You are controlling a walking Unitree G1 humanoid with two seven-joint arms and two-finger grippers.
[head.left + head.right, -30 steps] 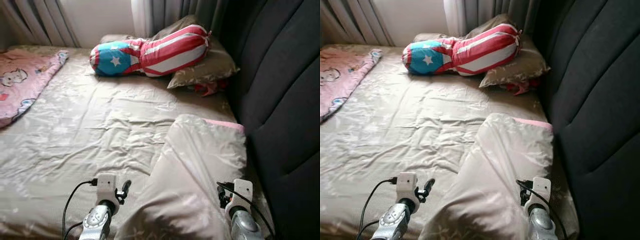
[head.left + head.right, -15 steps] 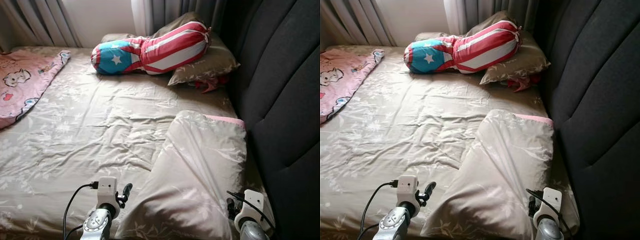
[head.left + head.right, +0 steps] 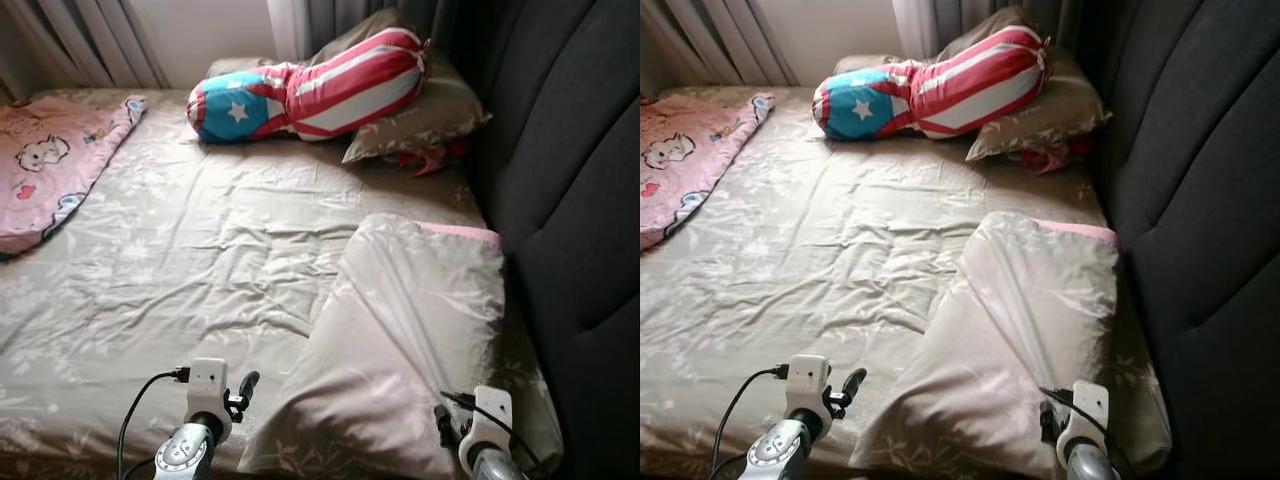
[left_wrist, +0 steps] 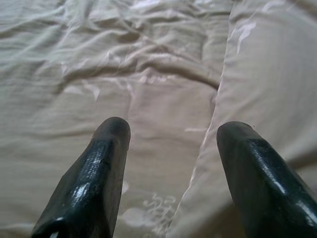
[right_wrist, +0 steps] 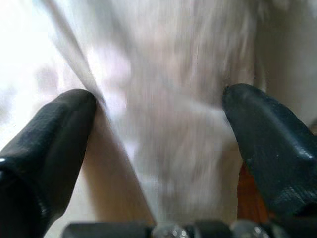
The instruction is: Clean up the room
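- A bed covered in a wrinkled beige floral sheet (image 3: 200, 260) lies before the robot, with a dark padded headboard (image 3: 570, 180) along its right side.
- A large beige pillow (image 3: 400, 350) lies on the near right part of the bed, against the headboard, with a pink edge showing at its far end.
- The left gripper (image 4: 171, 144) hovers low over the sheet just beside the pillow's left edge, fingers spread wide and holding nothing.
- The right gripper (image 5: 158, 114) is at the pillow's near end, fingers wide apart on either side of a ridge of its fabric, not closed on it.
- The pillow looks soft, light and floppy, with a slick cover; pinching a corner or a firm fold would likely hold best.
- At the far end, a red, white and blue starred bolster (image 3: 310, 90) rests on another beige pillow (image 3: 430, 115).
- A pink cartoon blanket (image 3: 50, 170) lies at the far left.
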